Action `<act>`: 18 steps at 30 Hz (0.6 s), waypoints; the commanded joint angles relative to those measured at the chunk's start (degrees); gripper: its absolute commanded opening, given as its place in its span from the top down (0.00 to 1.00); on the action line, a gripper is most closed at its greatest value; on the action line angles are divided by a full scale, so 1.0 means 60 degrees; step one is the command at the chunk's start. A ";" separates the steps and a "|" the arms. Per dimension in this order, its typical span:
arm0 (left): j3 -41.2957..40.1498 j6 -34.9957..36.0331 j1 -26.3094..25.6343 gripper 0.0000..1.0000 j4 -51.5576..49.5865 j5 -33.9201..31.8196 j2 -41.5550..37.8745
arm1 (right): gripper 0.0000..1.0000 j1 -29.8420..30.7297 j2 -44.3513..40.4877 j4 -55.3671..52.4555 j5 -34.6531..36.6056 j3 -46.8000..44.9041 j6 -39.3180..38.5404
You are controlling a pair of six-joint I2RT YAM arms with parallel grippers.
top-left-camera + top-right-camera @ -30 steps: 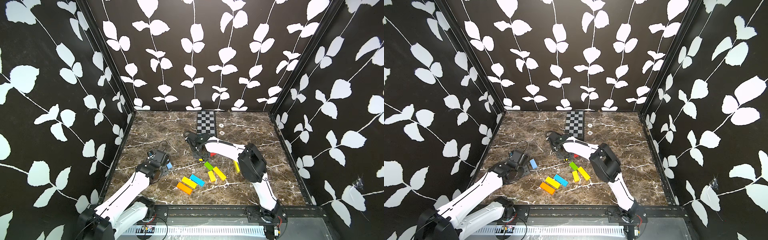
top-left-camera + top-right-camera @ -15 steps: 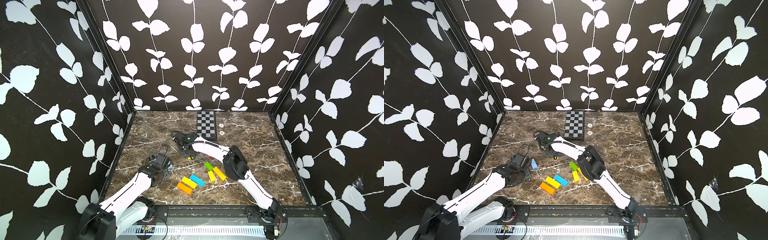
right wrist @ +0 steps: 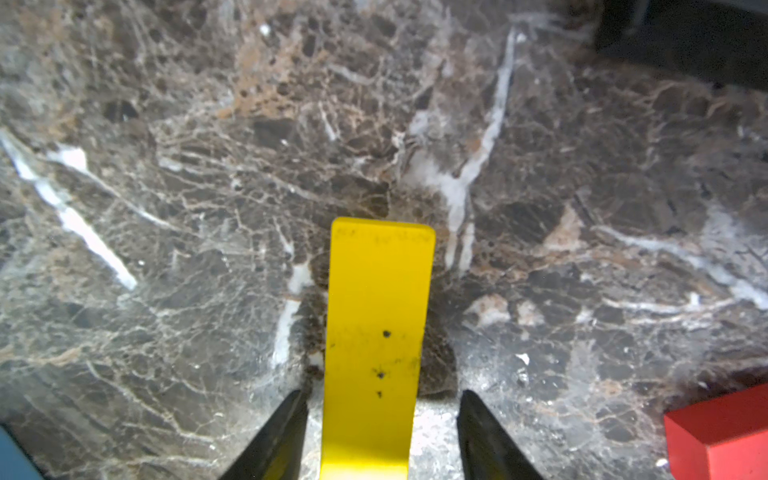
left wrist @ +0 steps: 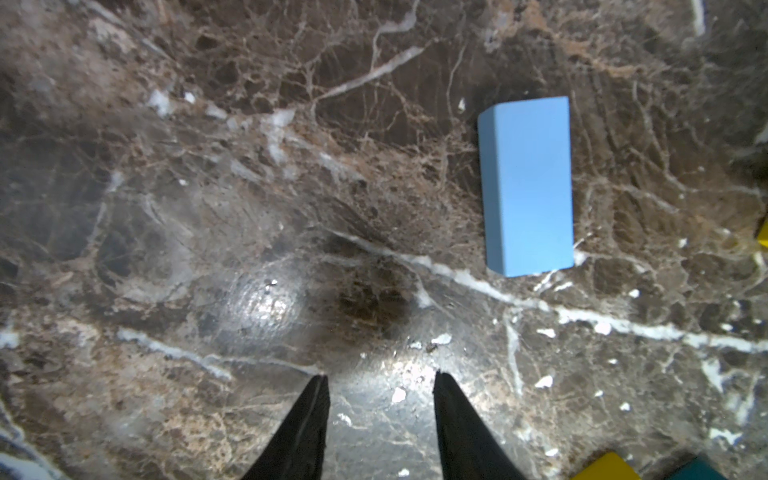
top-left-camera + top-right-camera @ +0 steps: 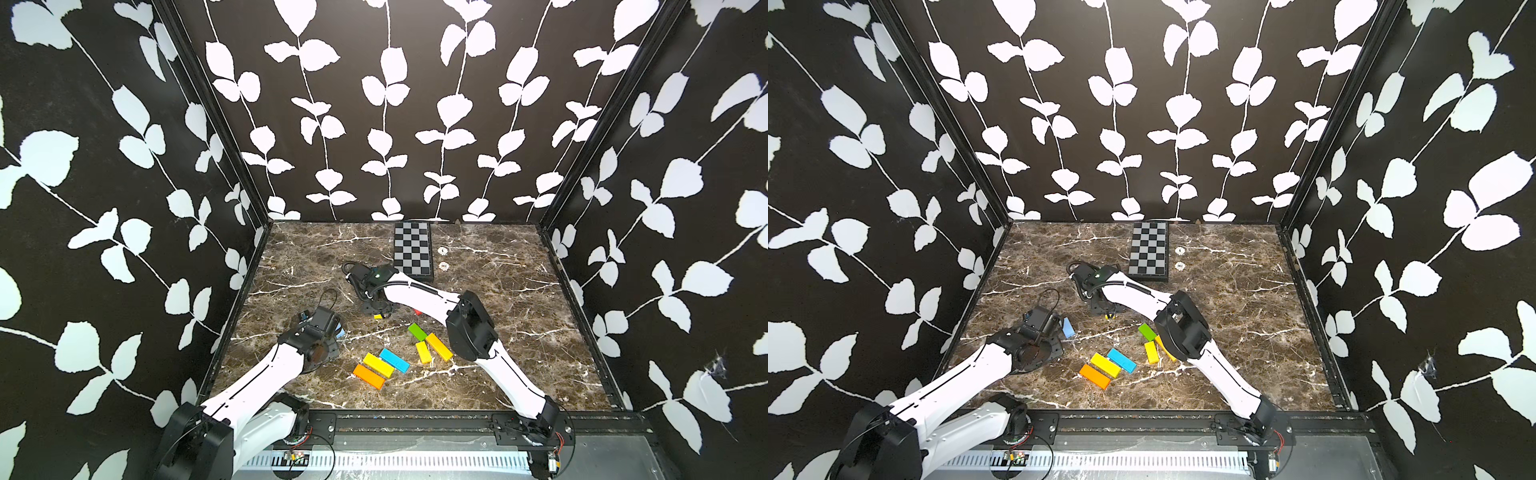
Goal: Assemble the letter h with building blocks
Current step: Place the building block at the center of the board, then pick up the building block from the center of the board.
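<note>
Yellow block laid bare — right wrist view only

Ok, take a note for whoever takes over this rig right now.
Left gripper: fingers open, empty; light blue block lies beside it, untouched.
Right gripper: fingers open astride a yellow bar, not touching it; red block nearby.
Green block, blue bar, orange bar and others lie loose nearer the front.
Done: no h formed yet. Left: the whole letter.
</note>
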 commanded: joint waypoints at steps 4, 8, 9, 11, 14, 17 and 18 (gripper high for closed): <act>0.0505 0.0226 0.0063 0.42 -0.0534 -0.0393 -0.0233 | 0.26 0.0009 -0.0914 0.0208 0.0062 -0.0209 -0.0597; 0.0677 0.0458 0.0063 0.31 -0.0559 -0.0714 -0.0408 | 0.18 0.0004 -0.2230 0.0907 0.0193 -0.1233 -0.1199; 0.0726 0.0531 0.0063 0.28 -0.0517 -0.0747 -0.0336 | 0.17 0.0008 -0.2605 0.1086 0.0189 -0.1533 -0.1287; 0.0937 0.0867 0.0063 0.23 -0.0239 -0.0625 0.0142 | 0.17 0.0006 -0.3450 0.1662 0.0075 -0.2482 -0.1529; 0.1562 0.1232 0.0061 0.21 -0.0150 -0.0462 0.1359 | 0.18 -0.0014 -0.4793 0.2437 -0.0018 -0.4233 -0.1624; 0.2025 0.1545 0.0072 0.20 0.0214 -0.0310 0.2279 | 0.18 -0.0026 -0.5995 0.3025 -0.0105 -0.6020 -0.1547; 0.2149 0.1602 0.0090 0.20 0.0282 -0.0274 0.2470 | 0.18 -0.0034 -0.6313 0.3180 -0.0129 -0.6536 -0.1498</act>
